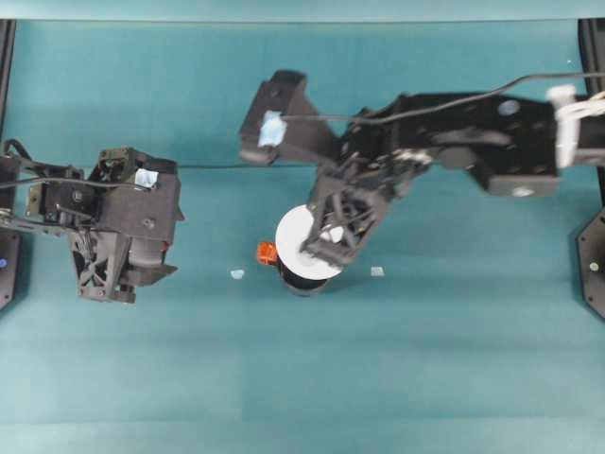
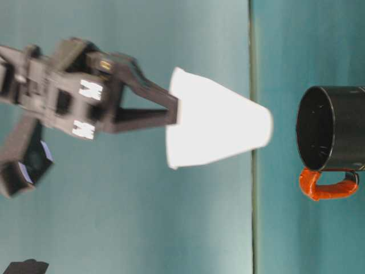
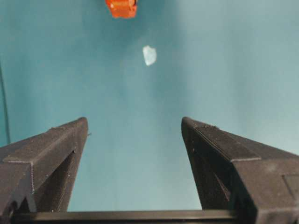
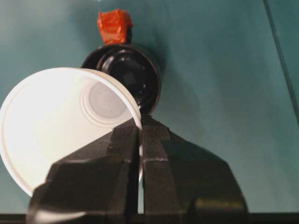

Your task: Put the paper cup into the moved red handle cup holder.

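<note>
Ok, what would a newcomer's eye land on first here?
The white paper cup, pinched at its rim by the right pincer and hanging above the table. Right below it stands the black red handle cup holder, empty. The left pincer sits open off to the side.

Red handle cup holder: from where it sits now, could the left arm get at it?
Probably yes. The left gripper is open and empty, and bare table lies between it and the red handle cup holder. But the right gripper holds the paper cup right above the holder, so its top is blocked.
</note>
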You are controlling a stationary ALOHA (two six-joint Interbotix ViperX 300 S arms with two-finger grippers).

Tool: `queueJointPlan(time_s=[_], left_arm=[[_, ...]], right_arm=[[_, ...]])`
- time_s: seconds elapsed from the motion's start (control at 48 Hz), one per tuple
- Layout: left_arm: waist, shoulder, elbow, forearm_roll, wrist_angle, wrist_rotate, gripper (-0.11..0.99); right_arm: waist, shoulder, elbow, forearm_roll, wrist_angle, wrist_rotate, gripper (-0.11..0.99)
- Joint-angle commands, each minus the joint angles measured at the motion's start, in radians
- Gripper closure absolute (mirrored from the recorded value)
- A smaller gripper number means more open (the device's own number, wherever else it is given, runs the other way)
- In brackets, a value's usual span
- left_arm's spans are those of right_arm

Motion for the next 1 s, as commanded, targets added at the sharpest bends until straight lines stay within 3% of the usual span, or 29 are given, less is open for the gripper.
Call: queueJointPlan(time_s=[0.0, 0.417, 0.542, 0.625, 0.979], left_arm=[[-0.002, -0.011, -0.009, 0.002, -0.005, 0.0, 0.04], [-0.003, -0.012, -0.009, 0.002, -0.005, 0.0, 0.04], [-0.003, -0.011, -0.009, 0.002, -0.005, 0.0, 0.04], [-0.002, -0.011, -0.011, 0.002, -0.005, 0.0, 0.04], [-0.003, -0.011, -0.009, 0.002, -0.005, 0.0, 0.04]], right_arm=[[0.005, 0.025, -0.014, -0.003, -0.025, -0.003, 0.98], [0.008, 0.072, 0.064, -0.008, -0.114, 0.0, 0.98], [0.008, 0.075, 0.08, -0.023, -0.135, 0.0, 0.98], [0.008, 0.081, 0.083, -0.026, -0.143, -0.002, 0.98], [0.011, 0.097, 0.083, -0.025, -0.167, -0.018, 0.98]])
